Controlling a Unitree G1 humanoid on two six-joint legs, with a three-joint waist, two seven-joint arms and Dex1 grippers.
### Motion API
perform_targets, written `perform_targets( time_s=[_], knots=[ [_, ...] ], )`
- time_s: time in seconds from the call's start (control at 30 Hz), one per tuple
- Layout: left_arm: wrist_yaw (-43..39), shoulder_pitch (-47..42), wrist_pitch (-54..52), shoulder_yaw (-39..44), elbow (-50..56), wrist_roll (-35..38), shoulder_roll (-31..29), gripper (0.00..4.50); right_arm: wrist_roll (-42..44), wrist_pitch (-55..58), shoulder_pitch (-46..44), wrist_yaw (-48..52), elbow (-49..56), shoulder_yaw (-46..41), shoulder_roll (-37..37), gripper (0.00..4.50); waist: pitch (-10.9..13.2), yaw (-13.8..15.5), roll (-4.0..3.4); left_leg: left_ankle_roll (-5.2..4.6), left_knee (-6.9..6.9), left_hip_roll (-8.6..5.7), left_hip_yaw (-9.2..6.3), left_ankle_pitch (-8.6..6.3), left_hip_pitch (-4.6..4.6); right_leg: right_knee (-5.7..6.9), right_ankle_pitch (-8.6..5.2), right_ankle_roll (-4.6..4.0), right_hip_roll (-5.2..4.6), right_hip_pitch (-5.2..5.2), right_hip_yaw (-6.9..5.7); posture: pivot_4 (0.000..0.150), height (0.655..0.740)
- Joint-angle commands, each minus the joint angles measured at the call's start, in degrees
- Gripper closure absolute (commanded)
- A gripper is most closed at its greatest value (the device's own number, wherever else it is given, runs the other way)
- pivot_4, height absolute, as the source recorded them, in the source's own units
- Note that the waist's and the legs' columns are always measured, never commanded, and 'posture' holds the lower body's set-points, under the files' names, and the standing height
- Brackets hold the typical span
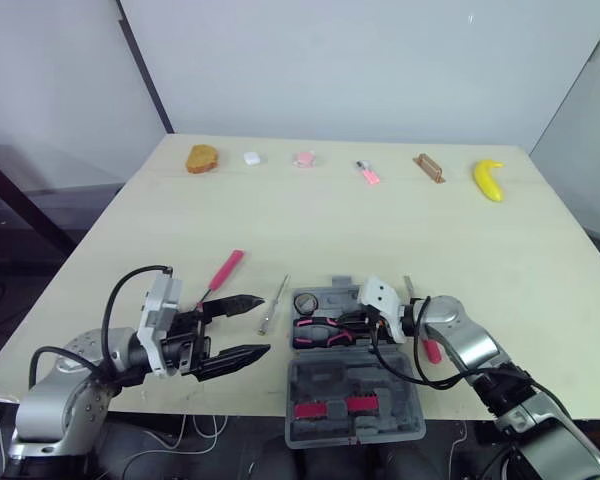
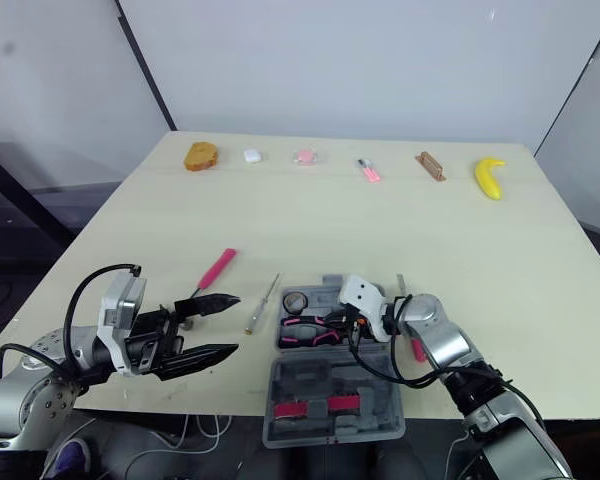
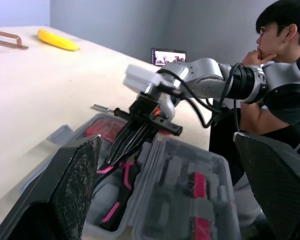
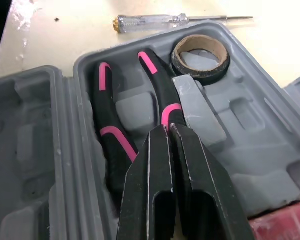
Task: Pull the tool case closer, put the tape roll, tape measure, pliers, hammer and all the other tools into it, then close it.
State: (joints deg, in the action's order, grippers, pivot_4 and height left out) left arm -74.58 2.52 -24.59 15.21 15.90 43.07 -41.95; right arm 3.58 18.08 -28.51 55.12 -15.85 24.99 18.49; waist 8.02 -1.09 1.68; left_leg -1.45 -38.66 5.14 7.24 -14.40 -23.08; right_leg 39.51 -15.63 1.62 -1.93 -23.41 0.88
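**Right hand closed at the pliers in the open case**

My right hand [image 4: 165, 131] is closed. Its two black fingers are pressed together with nothing between them, and their tips are down at one handle of the black pliers with pink-striped handles [image 4: 110, 127]. I cannot tell whether the tips actually touch the pliers. The pliers lie in the moulded tray of the open grey plastic tool case [image 1: 325, 385], handles pointing away from my fingers.

In the same tray, a black tape roll with a brown cardboard core [image 4: 200, 59] lies flat in a round recess just beside the pliers. The case sits at the near edge of the pale wooden counter [image 1: 380, 230]. Its tray half rests on the counter, and its other half, with pink pieces clipped inside, partly overhangs the edge toward me.

On the counter just to the left of the case lies a slim screwdriver with a clear handle [image 1: 273, 305]. Further left is a pink-handled tool with a thin metal shaft [image 1: 225, 270].

My left hand [image 1: 248, 328] is wide open and holds nothing. It hovers low over the near part of the counter, left of the case, with its fingers pointing toward it.

Well apart from all this, a row lies along the far edge of the counter. It includes a brown piece of bread [image 1: 202, 158], a small white object [image 1: 251, 157] and a yellow banana [image 1: 489, 180].

A person in a dark top [image 3: 285, 100] sits beyond the case on my right side.
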Motion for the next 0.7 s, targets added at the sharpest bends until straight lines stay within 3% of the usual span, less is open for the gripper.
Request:
perform_targets(
  time_s=[0.03, 0.2, 0.43, 0.57, 0.7],
  knots=[
    [1.52, -0.25, -1.21, 0.70, 3.08, 1.61, -0.84, 0.00, -6.30, 10.59, 1.99, -0.92, -8.27, 5.65, 1.36, 4.36, -0.40, -0.01, -0.03, 0.01, 0.26, -0.01, 0.09, 0.01, 0.39, -0.19, -0.04, -0.07, -0.03, 0.28, 0.03, 0.150, 0.7400],
    [4.05, -0.61, -3.09, 0.23, 5.04, 1.96, -0.80, 0.00, -6.25, 16.68, 2.03, 1.85, -8.86, 8.66, 1.86, 4.36, -1.79, 0.31, 0.02, 0.08, 0.90, 0.00, 0.03, -0.04, 1.32, -0.75, -0.15, -0.24, -0.16, 1.08, 0.03, 0.150, 0.7400],
    [5.13, -1.07, -3.63, 0.13, 5.21, 1.90, -0.85, 0.00, -6.29, 17.79, 2.38, 2.25, -8.98, 8.49, 1.85, 4.36, -2.72, 0.40, -0.21, 0.11, 1.12, -0.03, -0.02, -0.06, 1.33, -0.97, -0.15, -0.24, -0.32, 1.09, 0.01, 0.150, 0.7400],
    [5.73, -1.36, -3.88, 0.01, 5.24, 1.78, -0.83, 0.00, -1.79, 7.71, 2.91, -0.59, -7.31, 1.07, -1.36, 4.36, -2.78, 0.28, -0.20, 0.11, 1.27, -0.03, -0.04, -0.06, 1.32, -1.13, -0.15, -0.24, -0.34, 1.09, 0.00, 0.150, 0.7400],
    [8.07, -1.86, -5.10, -0.05, 5.72, 1.44, -1.07, 0.00, 5.67, 1.89, 4.88, 0.20, 5.40, -7.84, -2.01, 4.36, -2.24, 0.18, -0.23, 0.11, 1.29, -0.01, -0.07, -0.06, 1.22, -1.20, -0.15, -0.24, -0.32, 1.06, -0.01, 0.150, 0.7400]
  ],
)
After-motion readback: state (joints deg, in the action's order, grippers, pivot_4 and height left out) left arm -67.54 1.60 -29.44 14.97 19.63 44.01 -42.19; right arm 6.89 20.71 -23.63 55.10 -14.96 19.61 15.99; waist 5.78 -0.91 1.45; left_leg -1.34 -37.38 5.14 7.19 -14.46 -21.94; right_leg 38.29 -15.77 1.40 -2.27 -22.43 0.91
